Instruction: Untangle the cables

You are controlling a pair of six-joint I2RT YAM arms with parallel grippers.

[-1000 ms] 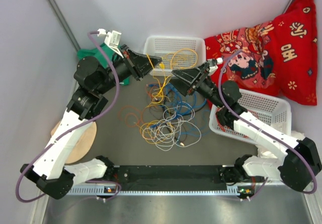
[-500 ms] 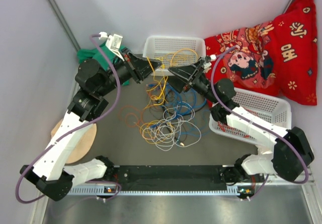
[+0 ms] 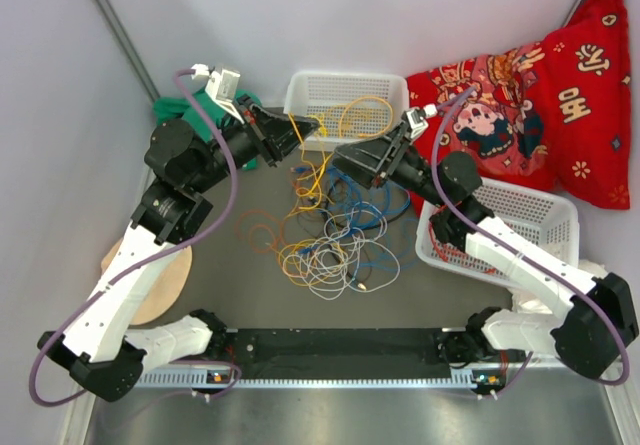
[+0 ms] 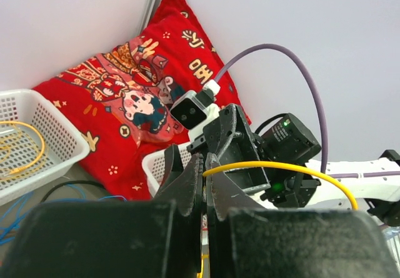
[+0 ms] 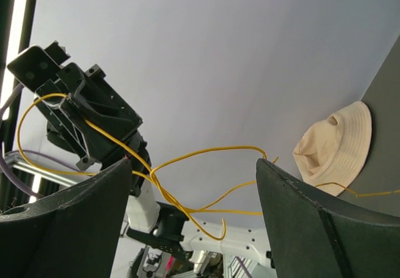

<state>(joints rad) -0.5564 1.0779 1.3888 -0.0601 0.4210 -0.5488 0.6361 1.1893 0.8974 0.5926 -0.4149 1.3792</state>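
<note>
- Since a second ago the right gripper (image 3: pixel 340 157) has barely moved; the cables (image 3: pixel 330 250) look unmoved.
- Left gripper, at 11 o'clock from the cables, is clamped shut on a yellow cable (image 4: pixel 281 165). The pinch sits at the very fingertips, so a sideways tug could slip the strand out.
- Yellow cable hangs from that grip toward 6 o'clock into the cables at table centre. A loop of it appears to lie in the basket (image 3: pixel 300 90) at 12 o'clock, so lifting further could snag that loop on the rim or drag the basket.
- Cables lie knotted in one pile. Pulling the yellow one taut would likely tighten the knots or hoist the whole pile rather than free one strand.
- Right gripper, at 12 o'clock from the pile, has its jaws spread wide and holds nothing. The yellow strand crosses the gap, apart from both fingers.
- Thin and slack, the strand could swing out before the jaws close, leaving a grab on air.
- Both grippers are near each other, so a careless advance risks a bump.
</note>
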